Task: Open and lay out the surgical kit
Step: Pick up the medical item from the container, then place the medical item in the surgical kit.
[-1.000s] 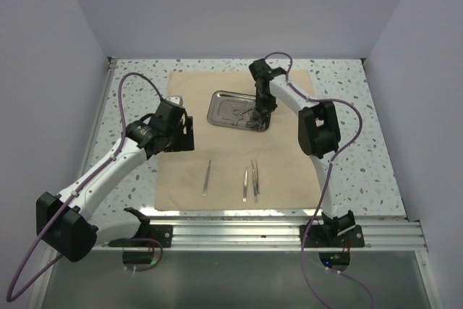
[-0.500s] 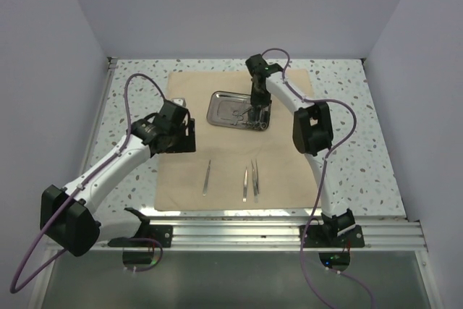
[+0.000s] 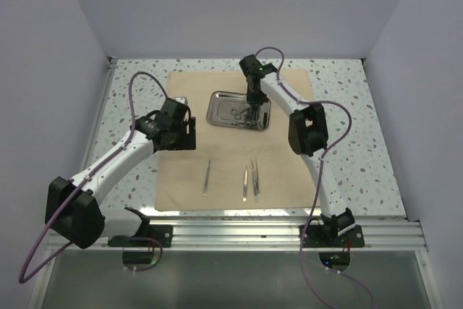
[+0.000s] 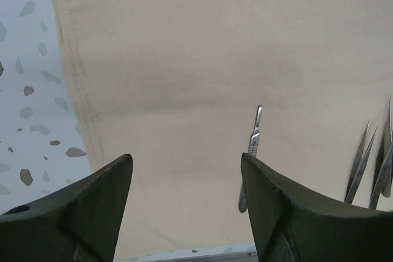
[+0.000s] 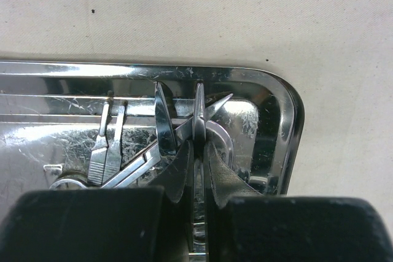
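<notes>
The cloth (image 3: 289,171) lies bare on its right part and in the strip between the tray (image 3: 217,110) and the row of slim tools (image 3: 245,184) near the front rail (image 3: 289,235). The right gripper (image 3: 251,106) blocks the tray's right end, its fingers pinched on a thin steel piece (image 5: 198,111) among crowded tools. The left gripper (image 4: 184,207), jaws apart, hangs over bare cloth, with the leftmost tool (image 4: 250,151) just beside its right finger.

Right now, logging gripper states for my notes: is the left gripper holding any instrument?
No, the left gripper is open above the cloth wrap, with nothing between its fingers.
</notes>
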Robot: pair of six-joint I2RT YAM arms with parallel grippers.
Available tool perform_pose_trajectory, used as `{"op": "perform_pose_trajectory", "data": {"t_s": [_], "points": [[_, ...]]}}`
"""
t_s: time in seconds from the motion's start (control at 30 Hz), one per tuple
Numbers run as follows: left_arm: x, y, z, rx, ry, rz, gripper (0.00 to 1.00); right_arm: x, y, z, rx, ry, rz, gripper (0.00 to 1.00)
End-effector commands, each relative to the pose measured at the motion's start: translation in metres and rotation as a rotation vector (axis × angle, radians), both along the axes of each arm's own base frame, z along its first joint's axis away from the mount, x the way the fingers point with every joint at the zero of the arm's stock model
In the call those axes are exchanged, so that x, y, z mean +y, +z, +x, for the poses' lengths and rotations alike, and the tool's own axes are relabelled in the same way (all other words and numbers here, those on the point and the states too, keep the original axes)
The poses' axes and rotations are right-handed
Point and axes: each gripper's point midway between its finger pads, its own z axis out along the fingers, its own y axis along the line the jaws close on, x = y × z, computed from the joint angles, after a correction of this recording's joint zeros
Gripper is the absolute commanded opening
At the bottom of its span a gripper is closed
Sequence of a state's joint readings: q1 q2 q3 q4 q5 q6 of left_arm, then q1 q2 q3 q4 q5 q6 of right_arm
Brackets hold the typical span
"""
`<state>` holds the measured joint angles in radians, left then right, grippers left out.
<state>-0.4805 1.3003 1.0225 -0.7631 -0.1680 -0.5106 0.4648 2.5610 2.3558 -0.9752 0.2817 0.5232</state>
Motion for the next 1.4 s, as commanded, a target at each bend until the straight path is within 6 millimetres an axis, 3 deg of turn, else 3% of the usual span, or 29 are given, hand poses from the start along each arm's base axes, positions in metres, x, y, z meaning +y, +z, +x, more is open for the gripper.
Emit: {"op": "perform_pose_trajectory", "data": {"t_s": [0.0, 0.07, 0.17, 0.2, 0.27, 0.3, 0.4, 0.43, 0.53, 0.63, 0.67, 0.73, 0.77, 0.87, 0.9, 0.93, 0.97, 1.0, 1.03, 1.07, 1.1, 1.13, 1.2, 1.27, 1.37], "points": [[-0.003, 0.004, 0.013, -0.039, -0.029, -0.020, 0.75, -0.020, -0.086, -0.058, 0.273, 0.020, -0.114, 0.00], [-0.003, 0.003, 0.015, -0.039, -0.037, -0.016, 0.74, -0.017, -0.075, -0.051, 0.246, 0.030, -0.101, 0.00], [-0.004, 0.005, 0.019, -0.047, -0.042, -0.021, 0.74, -0.006, -0.038, -0.031, 0.145, 0.052, -0.053, 0.00], [-0.006, 0.007, 0.021, -0.051, -0.045, -0.026, 0.73, -0.003, -0.013, -0.021, 0.080, 0.054, -0.028, 0.00], [-0.009, 0.008, 0.024, -0.051, -0.050, -0.030, 0.73, -0.001, 0.011, -0.010, 0.015, 0.064, -0.023, 0.00], [-0.010, 0.010, 0.026, -0.055, -0.053, -0.034, 0.72, 0.000, 0.038, -0.003, -0.048, 0.067, -0.006, 0.00], [-0.014, 0.014, 0.029, -0.064, -0.058, -0.049, 0.72, -0.001, 0.070, 0.004, -0.125, 0.081, -0.005, 0.00], [-0.014, 0.016, 0.029, -0.066, -0.056, -0.053, 0.71, -0.001, 0.088, 0.006, -0.159, 0.087, 0.004, 0.00], [-0.015, 0.016, 0.029, -0.065, -0.056, -0.056, 0.71, -0.005, 0.113, 0.004, -0.201, 0.084, 0.015, 0.00], [-0.016, 0.018, 0.028, -0.068, -0.055, -0.065, 0.70, -0.007, 0.124, -0.001, -0.218, 0.081, 0.025, 0.00], [-0.016, 0.019, 0.028, -0.068, -0.056, -0.066, 0.70, -0.009, 0.141, -0.004, -0.247, 0.078, 0.039, 0.00], [-0.016, 0.021, 0.027, -0.073, -0.055, -0.069, 0.70, -0.013, 0.141, -0.011, -0.241, 0.074, 0.028, 0.00], [-0.015, 0.022, 0.027, -0.074, -0.055, -0.070, 0.70, -0.018, 0.157, -0.017, -0.266, 0.069, 0.033, 0.00], [-0.014, 0.024, 0.028, -0.085, -0.052, -0.065, 0.70, -0.034, 0.149, -0.043, -0.229, 0.068, -0.002, 0.00], [-0.014, 0.026, 0.030, -0.092, -0.051, -0.063, 0.70, -0.040, 0.171, -0.052, -0.279, 0.062, 0.020, 0.00], [-0.014, 0.026, 0.031, -0.093, -0.054, -0.059, 0.70, -0.050, 0.147, -0.072, -0.217, 0.065, -0.011, 0.00], [-0.013, 0.026, 0.032, -0.095, -0.055, -0.055, 0.70, -0.056, 0.142, -0.083, -0.202, 0.062, -0.017, 0.00], [-0.013, 0.029, 0.034, -0.104, -0.054, -0.052, 0.70, -0.063, 0.157, -0.097, -0.232, 0.057, -0.003, 0.00], [-0.014, 0.029, 0.035, -0.102, -0.056, -0.048, 0.71, -0.073, 0.133, -0.119, -0.167, 0.052, -0.028, 0.00], [-0.013, 0.030, 0.037, -0.107, -0.053, -0.044, 0.71, -0.079, 0.130, -0.131, -0.159, 0.047, -0.025, 0.00], [-0.014, 0.033, 0.040, -0.117, -0.052, -0.045, 0.73, -0.084, 0.141, -0.143, -0.191, 0.042, -0.002, 0.00], [-0.014, 0.032, 0.042, -0.114, -0.051, -0.040, 0.74, -0.092, 0.119, -0.165, -0.137, 0.035, -0.012, 0.00], [-0.016, 0.034, 0.048, -0.118, -0.053, -0.036, 0.80, -0.098, 0.108, -0.192, -0.121, 0.039, 0.024, 0.00], [-0.017, 0.037, 0.053, -0.125, -0.046, -0.033, 0.94, -0.102, 0.100, -0.206, -0.114, 0.039, 0.043, 0.00], [-0.017, 0.038, 0.058, -0.125, -0.036, -0.027, 1.00, -0.106, 0.086, -0.224, -0.120, 0.044, 0.070, 0.00]]}}
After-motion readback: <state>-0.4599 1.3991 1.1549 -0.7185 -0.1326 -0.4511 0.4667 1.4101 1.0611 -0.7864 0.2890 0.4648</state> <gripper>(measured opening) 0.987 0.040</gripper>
